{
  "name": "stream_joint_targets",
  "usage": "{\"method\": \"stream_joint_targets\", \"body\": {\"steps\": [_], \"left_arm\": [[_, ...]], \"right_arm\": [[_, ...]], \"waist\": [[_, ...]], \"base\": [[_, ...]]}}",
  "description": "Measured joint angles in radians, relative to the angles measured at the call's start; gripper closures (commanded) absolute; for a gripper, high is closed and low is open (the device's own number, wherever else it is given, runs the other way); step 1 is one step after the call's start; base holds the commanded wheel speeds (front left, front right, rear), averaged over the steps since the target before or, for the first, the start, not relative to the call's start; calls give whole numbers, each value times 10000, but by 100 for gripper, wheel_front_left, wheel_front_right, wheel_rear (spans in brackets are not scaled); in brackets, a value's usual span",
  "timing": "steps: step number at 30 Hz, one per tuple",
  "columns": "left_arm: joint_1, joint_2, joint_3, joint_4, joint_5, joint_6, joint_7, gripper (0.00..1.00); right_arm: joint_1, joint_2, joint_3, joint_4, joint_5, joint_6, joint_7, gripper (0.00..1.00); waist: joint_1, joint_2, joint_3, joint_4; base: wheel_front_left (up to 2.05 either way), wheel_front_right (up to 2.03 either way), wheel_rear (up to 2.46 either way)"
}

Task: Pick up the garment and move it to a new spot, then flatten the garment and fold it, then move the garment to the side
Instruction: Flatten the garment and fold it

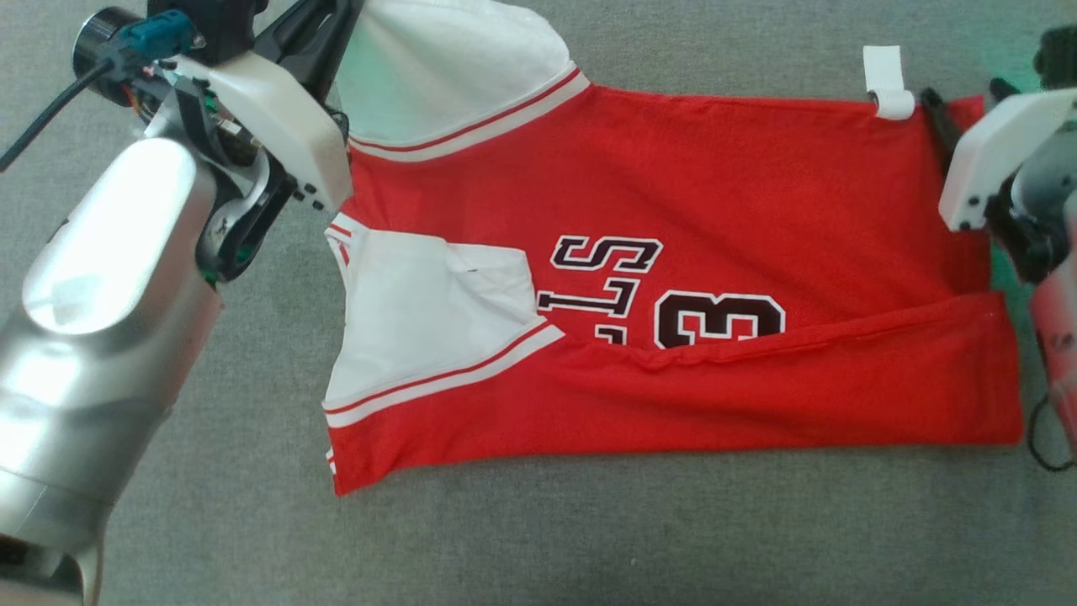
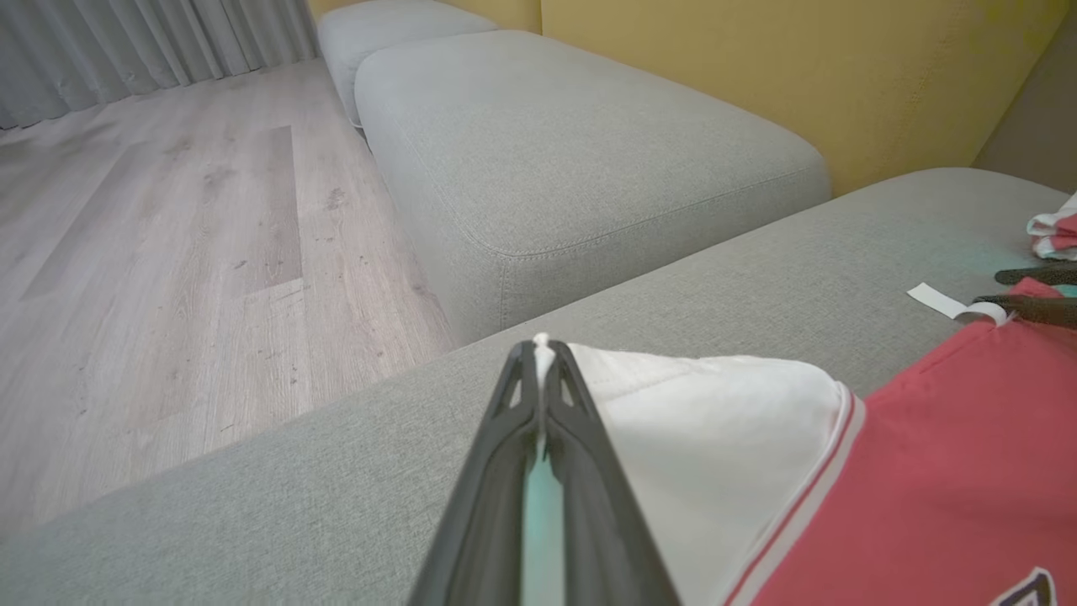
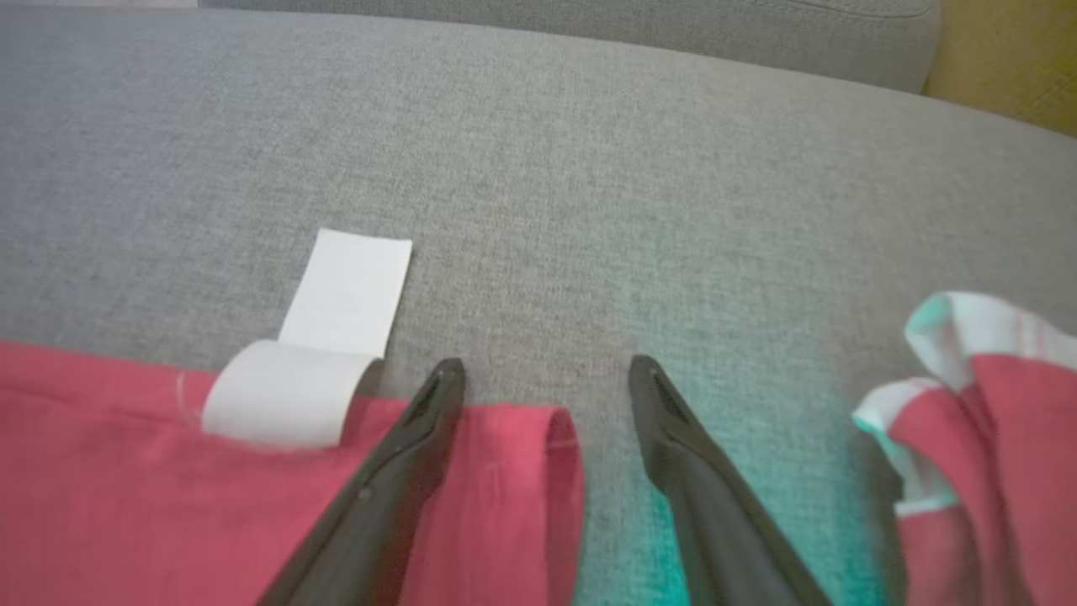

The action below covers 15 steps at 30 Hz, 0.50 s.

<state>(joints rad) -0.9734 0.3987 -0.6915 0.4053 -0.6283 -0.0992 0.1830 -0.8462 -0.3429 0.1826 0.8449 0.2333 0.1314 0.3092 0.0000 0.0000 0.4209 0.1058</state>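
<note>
- The red jersey lies spread out on the grey sofa cushion. Its bottom part is folded up over itself.
- A white tag sticks out from one end of the jersey, on its edge.
- The right gripper is just beside the white tag. Its two dark fingers are wide apart and hold nothing.
- One finger of the right gripper is over the red corner next to the tag. The other is over bare cushion. I cannot tell if they touch the cloth.
- The left gripper is far from the white tag, at the other end of the jersey. Its fingers are pressed together on the edge of a white sleeve, and a bit of white cloth peeks out at the tips.
- That sleeve is pulled up off the cushion.
- A second white sleeve lies flat, also at the end far from the tag.
- Dark writing with white edges sits about halfway between the tag and the sleeves. I can read an S, an L and a big 3. The fold hides the rest.
- The white tag looks blank.
- A small bunch of red and white cloth lies past the right gripper, on the side away from the tag. I cannot tell if it is part of the jersey.
</note>
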Motion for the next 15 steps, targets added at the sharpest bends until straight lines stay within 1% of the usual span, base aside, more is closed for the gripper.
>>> {"method": "stream_joint_targets", "body": {"steps": [1,2,4,10,15], "left_arm": [[4,13,-10,-21,0,38,8,100],[8,35,-10,-52,-2,46,8,100],[11,84,-10,-65,-59,117,10,100],[49,303,151,337,-73,362,-153,100],[-152,420,445,1147,-44,491,-566,100]], "right_arm": [[-128,8,36,109,128,0,8,80],[-192,10,86,165,236,0,4,100],[-263,42,234,251,368,0,-46,100],[-317,186,600,297,1143,0,-727,100],[-1172,357,614,211,1833,0,-1104,100]], "waist": [[0,0,15,-4],[0,0,22,-21],[0,0,24,-78],[0,0,-61,-381],[0,0,-21,-710]], "base": [[0,0,0],[0,0,0],[0,0,0],[0,0,0],[0,0,0]]}}
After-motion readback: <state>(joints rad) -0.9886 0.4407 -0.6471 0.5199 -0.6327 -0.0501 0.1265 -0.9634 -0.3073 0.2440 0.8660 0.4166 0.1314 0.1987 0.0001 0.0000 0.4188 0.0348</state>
